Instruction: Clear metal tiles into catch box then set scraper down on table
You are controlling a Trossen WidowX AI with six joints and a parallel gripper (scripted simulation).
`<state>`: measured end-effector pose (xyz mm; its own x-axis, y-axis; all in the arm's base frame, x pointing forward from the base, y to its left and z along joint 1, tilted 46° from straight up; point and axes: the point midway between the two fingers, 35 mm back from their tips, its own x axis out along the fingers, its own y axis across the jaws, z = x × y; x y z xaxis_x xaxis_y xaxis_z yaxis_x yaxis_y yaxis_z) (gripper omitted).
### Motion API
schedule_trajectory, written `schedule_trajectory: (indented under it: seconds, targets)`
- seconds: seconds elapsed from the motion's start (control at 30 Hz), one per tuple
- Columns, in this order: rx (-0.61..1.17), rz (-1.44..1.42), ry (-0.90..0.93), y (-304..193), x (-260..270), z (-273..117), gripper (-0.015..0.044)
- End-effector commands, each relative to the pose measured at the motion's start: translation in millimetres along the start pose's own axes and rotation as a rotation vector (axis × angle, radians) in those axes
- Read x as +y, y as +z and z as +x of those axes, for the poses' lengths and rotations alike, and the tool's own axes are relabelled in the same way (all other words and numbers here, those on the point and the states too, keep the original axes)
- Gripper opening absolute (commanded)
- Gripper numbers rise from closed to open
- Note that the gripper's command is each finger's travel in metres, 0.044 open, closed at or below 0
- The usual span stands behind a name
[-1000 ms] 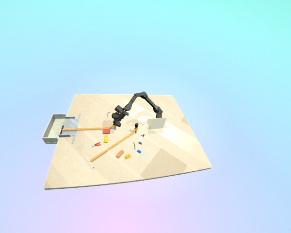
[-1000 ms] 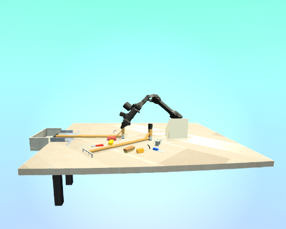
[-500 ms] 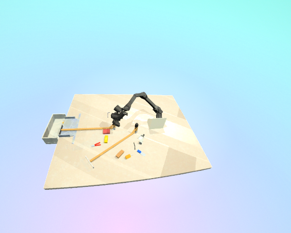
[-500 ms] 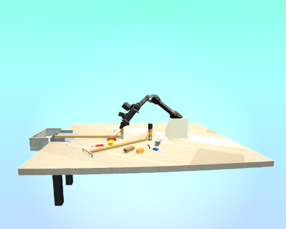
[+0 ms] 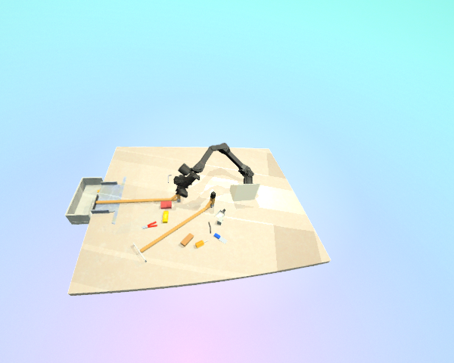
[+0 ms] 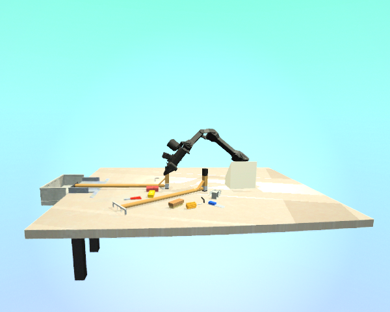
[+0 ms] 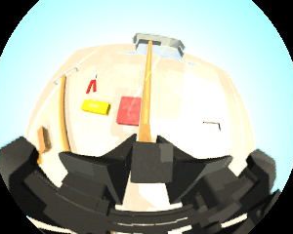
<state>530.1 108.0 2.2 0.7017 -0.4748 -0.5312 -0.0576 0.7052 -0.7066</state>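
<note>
My gripper point(image 5: 178, 194) point(image 6: 166, 173) point(image 7: 151, 162) is shut on the upright dark grip of the long scraper point(image 5: 141, 200) point(image 6: 121, 185) point(image 7: 146, 93). The wooden handle runs low over the table and along the steel bench plate point(image 5: 112, 191) between its dark side rails. The dark blade point(image 5: 94, 202) is at the plate's far end, by the catch box point(image 5: 78, 219) point(image 6: 54, 196) point(image 7: 171, 41). No tile shows on the visible plate. A small orange speck point(image 5: 97, 190) shows at the box's plate side; whether it is a tile is unclear.
A second long-handled tool point(image 5: 176, 229) point(image 6: 161, 195) point(image 7: 62, 112) with a rake-like head lies nearer the front. A red block point(image 5: 166, 204) point(image 7: 129, 111) sits close beside the scraper handle. A yellow block point(image 5: 165, 216), red-handled pliers point(image 5: 151, 224) and a brown block point(image 5: 187, 239) lie around.
</note>
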Motion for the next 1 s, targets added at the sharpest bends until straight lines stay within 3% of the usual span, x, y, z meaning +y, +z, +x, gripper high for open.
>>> schedule_trajectory:
  seconds: [0.0, 0.97]
  targets:
    - [-0.003, 0.000, 0.002, -3, 2, -6, 0.0000]
    - [-0.002, 0.000, 0.007, -30, 9, -34, 0.0000]
